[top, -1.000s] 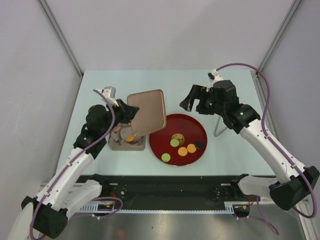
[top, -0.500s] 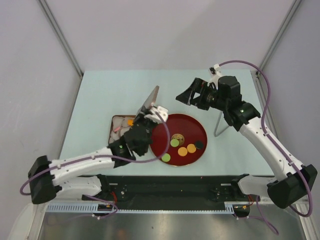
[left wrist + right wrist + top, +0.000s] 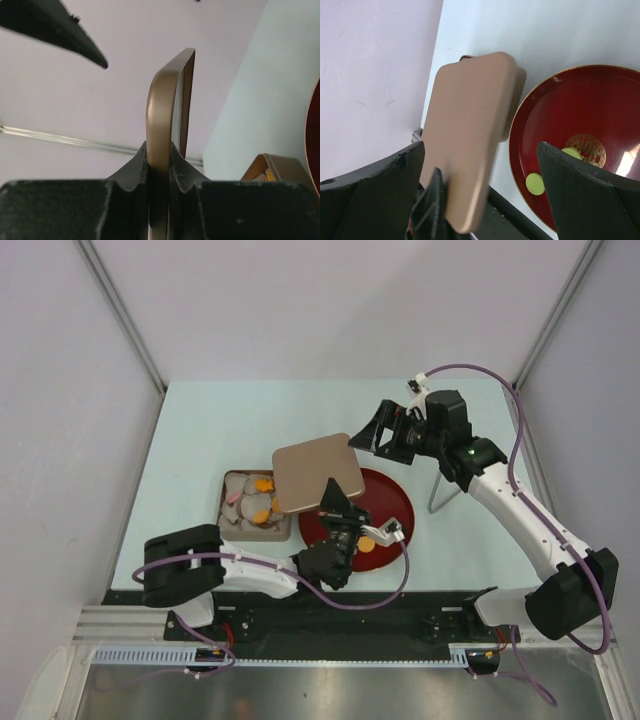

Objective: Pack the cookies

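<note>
The left pincer (image 3: 159, 155) is nearly closed and pinches one edge of a tan lid (image 3: 165, 95). It holds the lid in the air over the 10 o'clock rim of the red plate (image 3: 392, 498), about midway between the near and far edges of the surface (image 3: 200, 430). At the plate's 9 o'clock stands the open box (image 3: 226, 502). It holds crumpled paper cups (image 3: 243, 506) and at least two orange cookies (image 3: 262, 486). On the plate, the right wrist view shows two green cookies (image 3: 535, 183); the arm and lid hide much of the rest. Farther off, toward the plate's 12 o'clock, the right pincer (image 3: 388, 435) hangs with its jaws spread wide, holding nothing. The packing looks partly done: some cookies are boxed, those on the plate are yet to go in, and the lid is not on.
</note>
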Motion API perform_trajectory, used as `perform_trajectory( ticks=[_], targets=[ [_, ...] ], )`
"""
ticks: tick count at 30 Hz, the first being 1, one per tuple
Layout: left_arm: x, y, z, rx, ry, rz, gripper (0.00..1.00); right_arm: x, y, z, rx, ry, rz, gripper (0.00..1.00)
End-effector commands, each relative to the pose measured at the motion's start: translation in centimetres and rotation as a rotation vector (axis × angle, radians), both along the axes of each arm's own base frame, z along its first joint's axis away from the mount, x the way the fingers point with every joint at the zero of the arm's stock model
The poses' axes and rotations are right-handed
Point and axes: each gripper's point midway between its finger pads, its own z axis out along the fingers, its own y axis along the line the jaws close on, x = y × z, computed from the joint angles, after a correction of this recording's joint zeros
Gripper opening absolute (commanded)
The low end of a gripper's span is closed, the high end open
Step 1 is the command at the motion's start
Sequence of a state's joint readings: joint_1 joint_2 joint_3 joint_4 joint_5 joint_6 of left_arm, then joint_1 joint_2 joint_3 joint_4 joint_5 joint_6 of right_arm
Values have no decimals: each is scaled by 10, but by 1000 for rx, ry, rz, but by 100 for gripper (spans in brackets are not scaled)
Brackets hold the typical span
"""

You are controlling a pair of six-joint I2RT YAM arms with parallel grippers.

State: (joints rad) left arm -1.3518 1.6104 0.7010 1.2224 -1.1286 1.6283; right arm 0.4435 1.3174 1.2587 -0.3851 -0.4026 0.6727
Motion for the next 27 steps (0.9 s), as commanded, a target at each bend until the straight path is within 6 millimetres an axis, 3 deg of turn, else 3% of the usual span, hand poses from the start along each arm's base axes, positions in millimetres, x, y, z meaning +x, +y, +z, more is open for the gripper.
perform_trajectory(
  ticks=[1, 12, 19, 22, 26, 27],
  targets=[
    [-11, 27, 56, -323, -131, 42, 0, -4, 1, 15, 8, -50, 36, 98],
    [-20, 29, 61, -354, -129, 10, 1, 0, 19, -12, -20, 10, 75, 82],
    [-26, 26, 64, -379, -125, -13, 0, 5, 33, -7, 59, -17, 144, 75],
    [-28, 28, 66, -390, -124, -19, 1, 4, 37, -4, 114, -20, 173, 64],
    [-29, 32, 68, -410, -122, -20, 1, 6, 38, -6, 157, 0, 183, 36],
    [-29, 32, 68, -411, -121, -20, 0, 6, 38, -7, 161, 2, 184, 34]
  ],
)
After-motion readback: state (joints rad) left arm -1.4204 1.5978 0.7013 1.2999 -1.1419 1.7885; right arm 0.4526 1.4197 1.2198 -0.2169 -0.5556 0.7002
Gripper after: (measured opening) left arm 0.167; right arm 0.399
